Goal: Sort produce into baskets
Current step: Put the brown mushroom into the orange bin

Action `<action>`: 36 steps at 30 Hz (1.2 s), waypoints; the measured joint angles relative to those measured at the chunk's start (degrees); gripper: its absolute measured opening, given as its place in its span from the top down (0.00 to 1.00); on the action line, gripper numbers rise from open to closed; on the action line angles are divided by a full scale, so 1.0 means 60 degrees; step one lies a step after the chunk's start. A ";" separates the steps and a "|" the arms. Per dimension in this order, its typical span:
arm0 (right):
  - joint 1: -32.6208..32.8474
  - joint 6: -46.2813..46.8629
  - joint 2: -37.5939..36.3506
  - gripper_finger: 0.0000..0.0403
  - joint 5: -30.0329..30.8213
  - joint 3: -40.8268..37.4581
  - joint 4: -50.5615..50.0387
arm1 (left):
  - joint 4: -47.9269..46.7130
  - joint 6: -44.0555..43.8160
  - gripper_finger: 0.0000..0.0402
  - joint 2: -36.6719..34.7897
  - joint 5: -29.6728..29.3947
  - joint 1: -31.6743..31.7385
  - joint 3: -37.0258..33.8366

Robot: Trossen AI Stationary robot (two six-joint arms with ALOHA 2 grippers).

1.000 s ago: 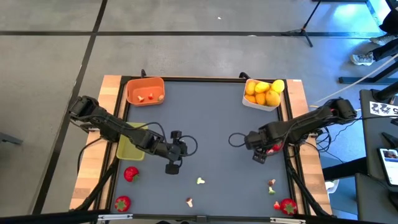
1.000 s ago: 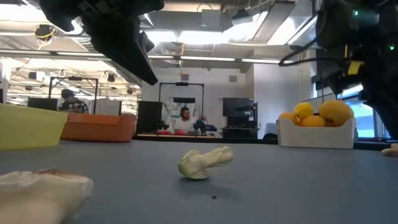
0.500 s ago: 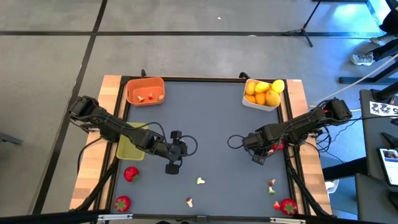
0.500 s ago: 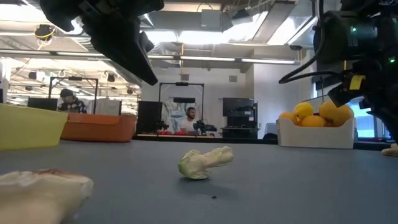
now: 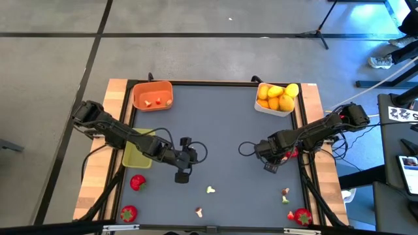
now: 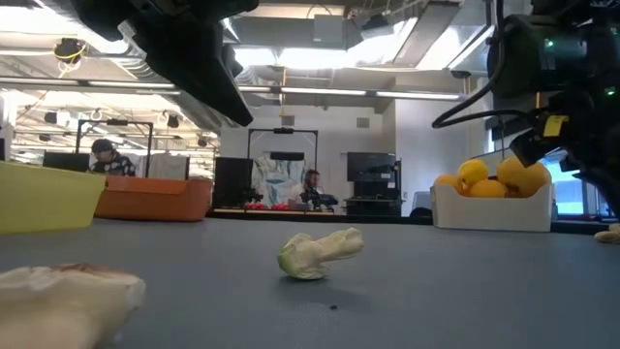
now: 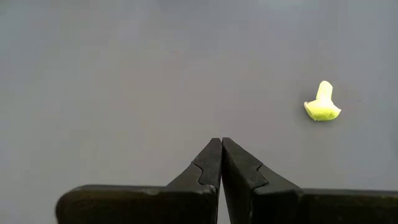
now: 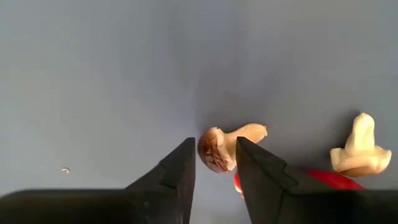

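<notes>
- Looking down past my left hand [image 7: 220,144], I see its two fingers pressed together with nothing between them, above bare grey bench [image 5: 215,124].
- A small pale green bit [image 7: 322,104] lies on the bench beyond that hand and off to one side, apart from it; in the high view the same bit [image 5: 210,190] sits nearer the front edge than my left hand [image 5: 181,177].
- My right hand [image 8: 213,152] has its fingers slightly spread, and a brown-capped mushroom [image 8: 225,145] lies on its side just past the tips, in line with the gap; I cannot tell whether the fingers touch it.
- Beside the mushroom are a pale piece [image 8: 359,149] and the edge of something red [image 8: 326,179].
- From above, my right hand [image 5: 271,167] is on the right half of the bench, my left near the middle.
- Near the front edge lie two strawberries [image 5: 137,182] on the left, one more [image 5: 302,215] at the right corner, and a small pale bit [image 5: 199,211].
- The yellow-green basket [image 5: 136,155] stands at the left edge, partly under my left arm.
- At the back, the orange basket [image 5: 152,94] holds a few small bits, and the white basket [image 5: 274,99] is full of yellow and orange citrus fruits [image 5: 277,95].
- Beyond the bench, a person [image 6: 315,187] shows in the room.
</notes>
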 joint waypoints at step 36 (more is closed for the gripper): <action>0.0007 -0.1381 -0.0189 0.99 0.0969 0.1221 0.0418 | 0.0669 -0.0069 0.59 0.0076 0.0000 0.0505 0.0000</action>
